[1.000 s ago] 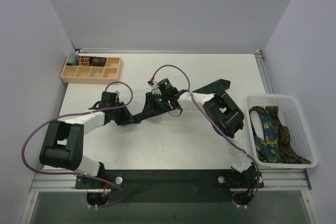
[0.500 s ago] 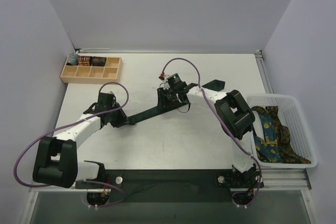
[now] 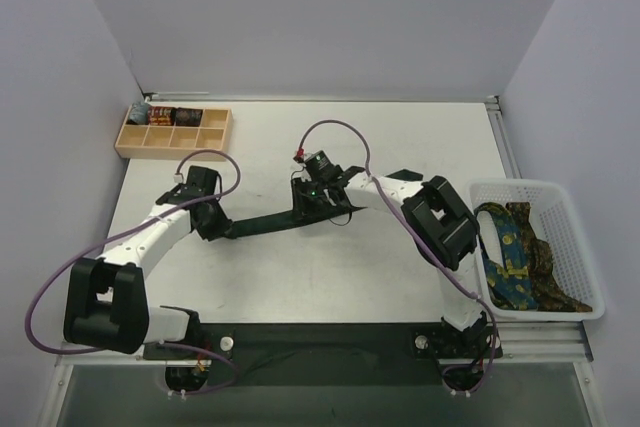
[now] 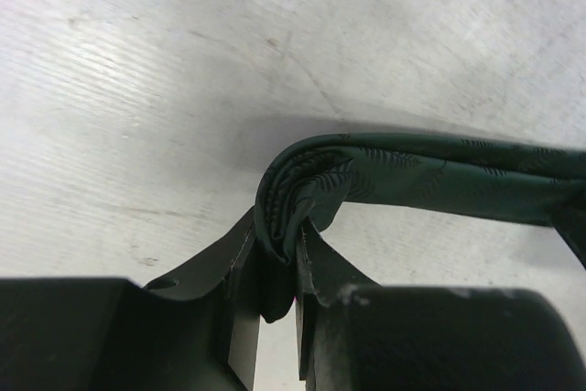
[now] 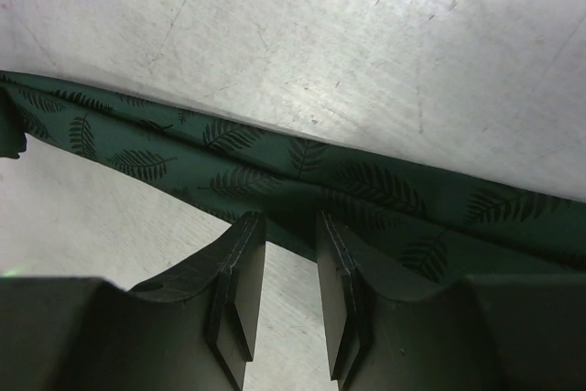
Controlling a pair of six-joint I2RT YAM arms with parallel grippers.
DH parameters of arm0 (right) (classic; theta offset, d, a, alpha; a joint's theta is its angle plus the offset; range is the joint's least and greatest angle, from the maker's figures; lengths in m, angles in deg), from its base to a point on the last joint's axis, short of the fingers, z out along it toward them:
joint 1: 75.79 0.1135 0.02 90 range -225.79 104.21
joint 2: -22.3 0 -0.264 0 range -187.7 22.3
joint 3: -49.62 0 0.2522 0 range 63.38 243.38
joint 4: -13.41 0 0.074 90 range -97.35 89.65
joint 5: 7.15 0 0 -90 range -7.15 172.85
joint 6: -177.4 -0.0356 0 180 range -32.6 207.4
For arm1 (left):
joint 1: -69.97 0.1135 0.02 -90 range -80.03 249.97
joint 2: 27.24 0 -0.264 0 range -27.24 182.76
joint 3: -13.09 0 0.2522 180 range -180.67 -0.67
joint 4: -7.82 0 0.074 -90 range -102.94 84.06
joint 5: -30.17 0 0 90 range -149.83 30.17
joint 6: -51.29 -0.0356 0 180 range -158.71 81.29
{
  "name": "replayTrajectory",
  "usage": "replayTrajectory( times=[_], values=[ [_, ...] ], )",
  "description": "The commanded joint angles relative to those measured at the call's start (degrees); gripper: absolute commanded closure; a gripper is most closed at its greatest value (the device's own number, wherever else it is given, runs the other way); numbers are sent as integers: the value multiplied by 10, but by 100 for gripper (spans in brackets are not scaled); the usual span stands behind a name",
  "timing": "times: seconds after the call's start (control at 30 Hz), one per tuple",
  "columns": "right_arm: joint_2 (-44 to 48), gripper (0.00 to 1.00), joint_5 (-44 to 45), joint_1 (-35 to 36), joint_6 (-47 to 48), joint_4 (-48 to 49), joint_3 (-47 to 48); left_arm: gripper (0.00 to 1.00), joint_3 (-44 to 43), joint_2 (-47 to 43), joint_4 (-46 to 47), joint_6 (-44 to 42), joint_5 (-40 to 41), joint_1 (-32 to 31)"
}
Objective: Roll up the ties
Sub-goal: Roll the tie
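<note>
A dark green tie (image 3: 265,223) with a leaf print lies across the middle of the white table. My left gripper (image 3: 212,224) is shut on its folded left end. In the left wrist view the bunched fabric (image 4: 293,190) is pinched between the left gripper's (image 4: 277,231) jaws, and the tie (image 4: 449,176) runs off to the right. My right gripper (image 3: 318,203) sits over the tie's middle. In the right wrist view the right gripper (image 5: 288,219) stands narrowly open, its tips at the edge of the tie (image 5: 366,191), with bare table in the gap. The tie's wide end (image 3: 408,174) lies past the right arm.
A white basket (image 3: 520,188) at the right edge holds a blue and yellow tie (image 3: 510,247) and a brown patterned one (image 3: 552,282). A wooden compartment tray (image 3: 172,135) with small rolls stands at the back left. Purple cables (image 3: 335,129) loop over both arms.
The left gripper has pulled the tie's end leftward, so the tie lies straighter and its wide end slid left. The right gripper shifted along the tie to the right.
</note>
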Motion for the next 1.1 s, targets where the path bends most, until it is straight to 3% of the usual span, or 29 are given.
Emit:
replayTrajectory(
  times=[0.0, 0.47, 0.7, 1.07],
  values=[
    [-13, 70, 23, 9, -47, -49, 6, 100, -46, 20, -44, -4, 83, -8],
    [-12, 69, -11, 16, -62, -42, 27, 100, -137, 113, -72, -42, 224, -94],
    [19, 69, -50, 6, -76, 56, -36, 100, -170, 162, -88, -62, 288, -133],
    [119, 61, -29, -9, -79, 183, -182, 100, -237, 245, -117, -87, 358, -167]
  ],
)
